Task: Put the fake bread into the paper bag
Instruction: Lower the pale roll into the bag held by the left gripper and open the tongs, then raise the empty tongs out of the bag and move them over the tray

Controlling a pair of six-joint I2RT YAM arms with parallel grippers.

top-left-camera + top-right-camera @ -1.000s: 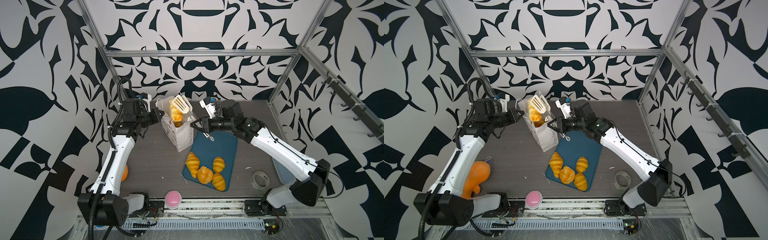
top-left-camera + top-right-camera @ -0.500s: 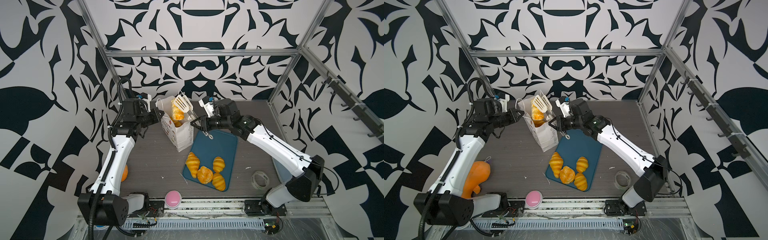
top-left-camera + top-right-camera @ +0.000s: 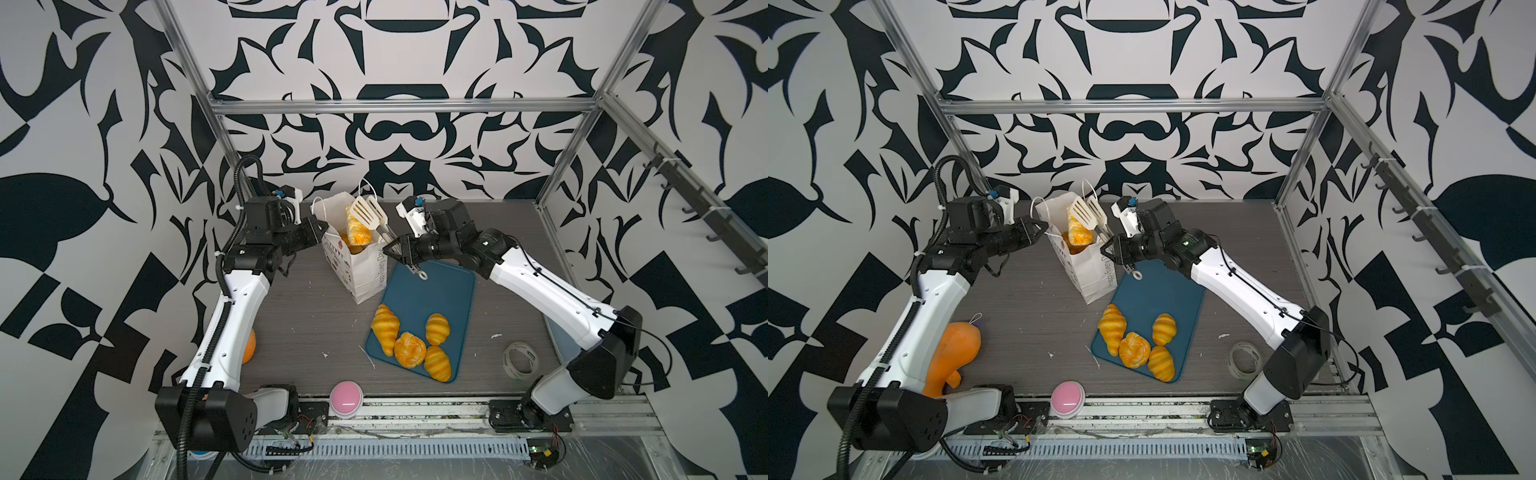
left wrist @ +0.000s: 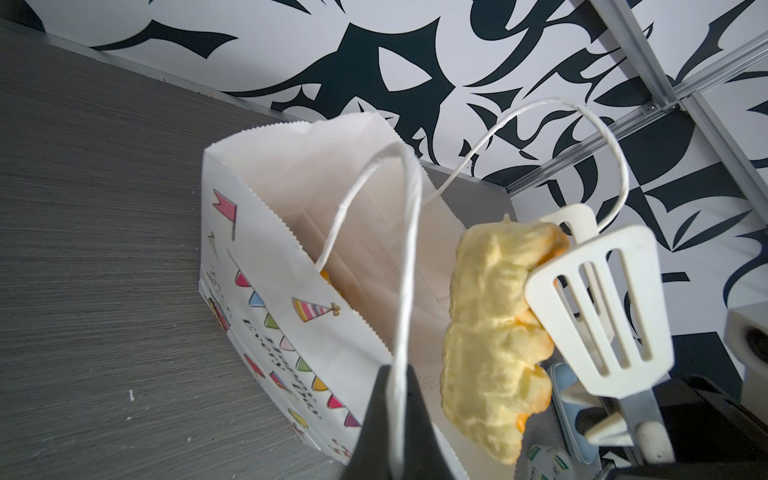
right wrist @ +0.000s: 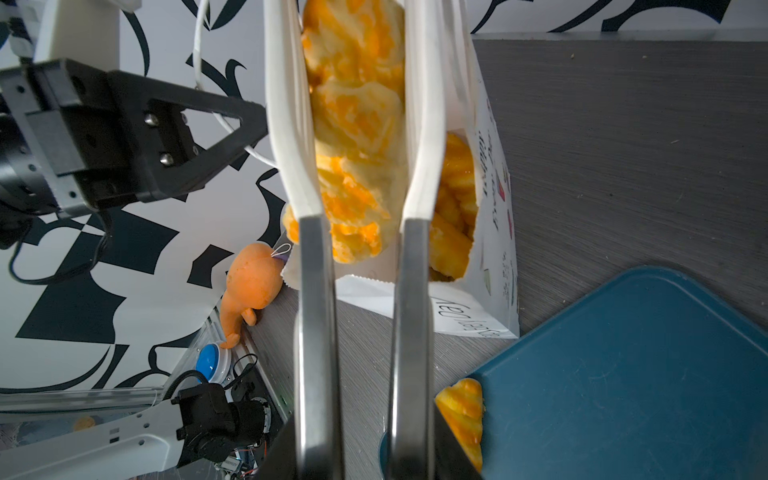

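Left wrist view, left jaws pinching cord handle (image 4: 408, 257), right jaws squeezing tongs (image 4: 623, 376), fake bread (image 4: 490, 316) apparently above paper bag (image 4: 253, 253).

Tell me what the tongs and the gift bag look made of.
White slotted tongs: matte plastic heads, likely; brushed grey metal arms, dully reflective. White printed gift bag: thin matte paper, by its serrated rim and creases; twisted cord handles.
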